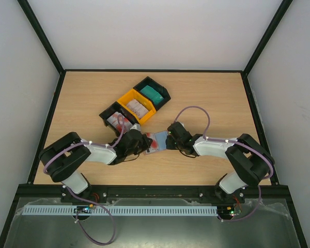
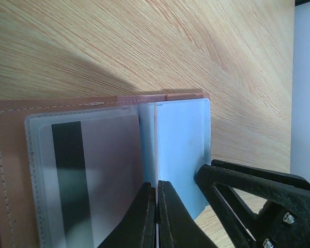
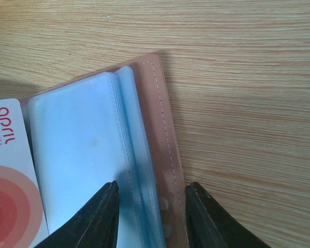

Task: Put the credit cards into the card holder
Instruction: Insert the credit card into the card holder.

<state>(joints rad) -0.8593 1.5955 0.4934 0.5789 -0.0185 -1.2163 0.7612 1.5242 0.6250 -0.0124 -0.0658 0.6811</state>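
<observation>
1. We see the card holder (image 1: 156, 140) lying open on the desk (image 1: 206, 98), at 6 o'clock of the desk's middle, between the two arms.
2. The left fingers (image 1: 143, 143) reach it from 9 o'clock. They are closed tight, pinching a red-and-white card near the holder's fold.
3. In the left wrist view, a striped card (image 2: 67, 175) with a black band sits inside a clear pocket at 9 o'clock of that pinch.
4. The right fingers (image 1: 168, 139) come in from 3 o'clock and stand about half apart, straddling the holder's stitched leather edge. One tip is on the pale blue pockets (image 3: 77, 155) and the other is at the cover's outer edge. We cannot tell how hard they press.
5. In the right wrist view, the red-and-white card (image 3: 5, 196) is at 9 o'clock of the blue pockets.
6. Near the holder at 11 o'clock, three trays run in a row toward 1 o'clock:
   - the near black tray (image 1: 106, 114) holds the red-and-white stack (image 1: 116, 122);
   - the yellow tray (image 1: 125, 98) holds the pale stack (image 1: 137, 107);
   - the far black tray (image 1: 163, 90) holds the teal stack (image 1: 153, 93).
</observation>
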